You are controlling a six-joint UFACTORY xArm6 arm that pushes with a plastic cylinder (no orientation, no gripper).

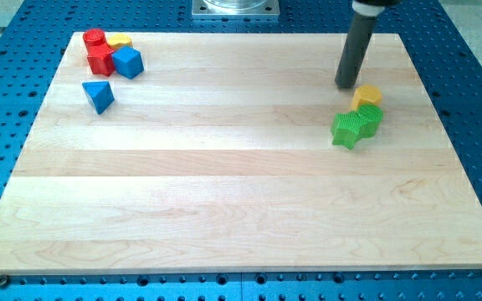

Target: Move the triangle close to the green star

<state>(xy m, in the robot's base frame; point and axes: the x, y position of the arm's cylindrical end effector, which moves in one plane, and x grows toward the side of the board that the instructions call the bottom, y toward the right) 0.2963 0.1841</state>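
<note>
A blue triangle lies at the view's upper left of the wooden board. A green star lies at the view's right, touching a second green block whose shape I cannot make out, with a yellow block just above them. My tip is at the end of the dark rod, just left of the yellow block and above the green star, far to the right of the triangle.
A cluster sits at the view's top left: a red cylinder, a red block, a yellow block and a blue cube. The board rests on a blue perforated table. A metal mount is at the top.
</note>
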